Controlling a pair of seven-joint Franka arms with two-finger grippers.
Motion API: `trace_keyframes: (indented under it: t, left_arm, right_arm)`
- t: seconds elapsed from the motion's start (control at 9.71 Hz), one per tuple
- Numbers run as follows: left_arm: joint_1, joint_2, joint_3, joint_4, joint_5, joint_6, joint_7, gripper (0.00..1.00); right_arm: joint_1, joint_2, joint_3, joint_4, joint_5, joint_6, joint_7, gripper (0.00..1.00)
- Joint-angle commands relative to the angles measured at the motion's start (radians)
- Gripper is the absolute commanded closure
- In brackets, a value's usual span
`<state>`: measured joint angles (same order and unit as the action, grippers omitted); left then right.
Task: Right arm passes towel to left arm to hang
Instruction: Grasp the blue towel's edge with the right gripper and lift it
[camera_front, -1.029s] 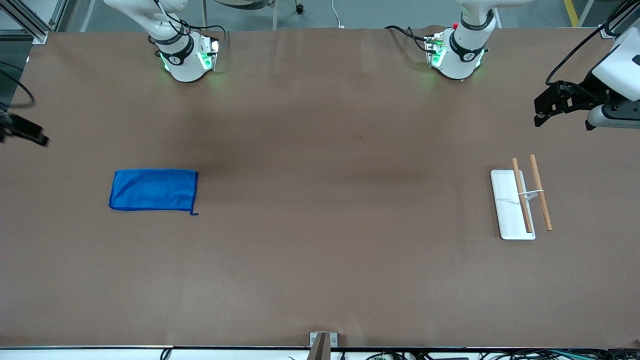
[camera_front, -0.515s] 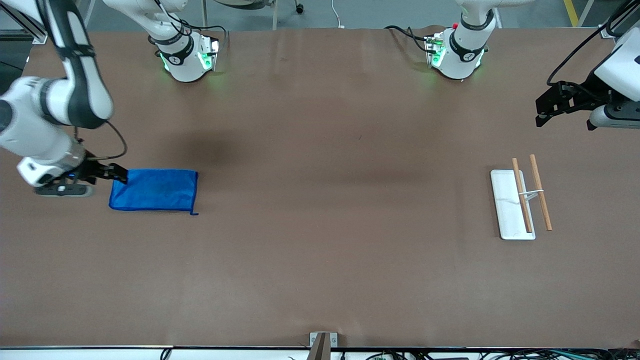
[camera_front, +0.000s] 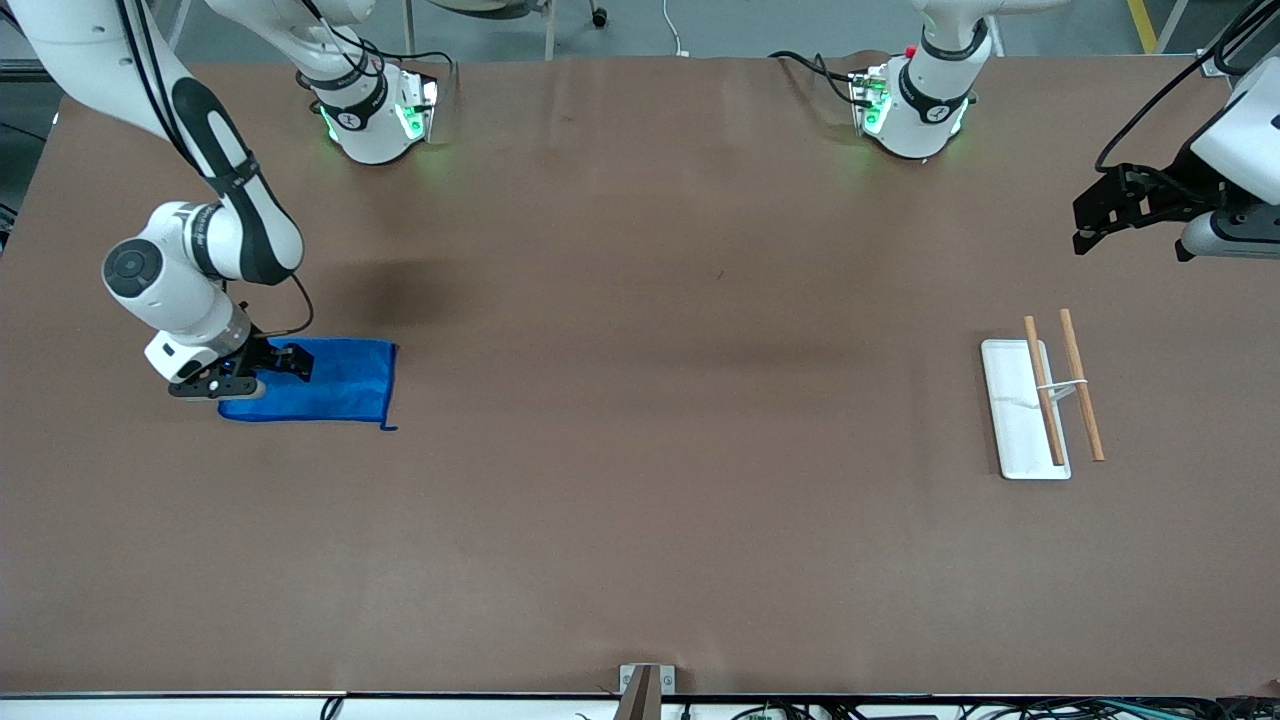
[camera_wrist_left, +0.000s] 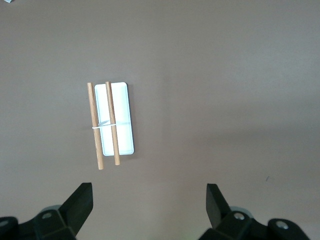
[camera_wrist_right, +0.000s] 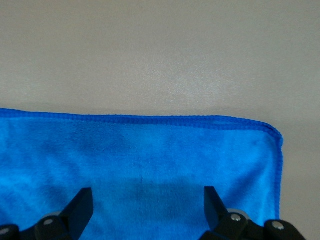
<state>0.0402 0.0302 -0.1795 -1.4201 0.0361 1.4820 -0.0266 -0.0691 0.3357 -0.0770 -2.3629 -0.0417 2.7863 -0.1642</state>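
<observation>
The towel (camera_front: 320, 382) lies flat on the worktop (camera_front: 640, 520) toward the right arm's end, its long axis running along the table from one arm's end toward the other, a short tag at the corner nearest the front camera. The right gripper (camera_front: 285, 362) hangs low over the towel's outer short end, its jaws spread wide and holding nothing. In the right wrist view the two fingertips (camera_wrist_right: 80, 205) straddle blue cloth, with the stitched edge and one rounded corner just ahead of them, so the towel (camera_wrist_right: 140, 170) sits directly under the jaws. My judgement is that the coming move is a short drop and a pinch on that end.

The rack (camera_front: 1040, 405), a white base with two wooden rods, rests toward the left arm's end, well apart from the towel. The left gripper (camera_front: 1090, 215) waits in the air near that end, farther from the front camera than the rack, jaws fully open and empty. The right arm is plainly the nearer one to the towel.
</observation>
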Motion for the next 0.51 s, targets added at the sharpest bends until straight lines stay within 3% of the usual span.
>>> trace_keyframes:
  t: [0.0,0.1,0.21,0.41]
  left_arm:
    - [0.000,0.019,-0.005,-0.007,0.018,-0.015,0.008,0.00]
    - [-0.005,0.023,-0.005,-0.008,0.016,-0.012,0.007,0.00]
    - [0.000,0.036,-0.003,-0.007,0.015,-0.012,0.005,0.00]
    - [-0.002,0.036,-0.003,-0.007,0.018,-0.012,-0.005,0.00]
  right_arm:
    - [-0.015,0.031,-0.001,-0.018,-0.007,0.074,-0.053,0.10]
    - [-0.018,0.032,-0.001,-0.019,-0.006,0.075,-0.054,0.21]
    - [-0.020,0.040,0.000,-0.021,-0.006,0.076,-0.052,0.39]
    - [-0.020,0.042,0.002,-0.019,-0.003,0.073,-0.038,0.93]
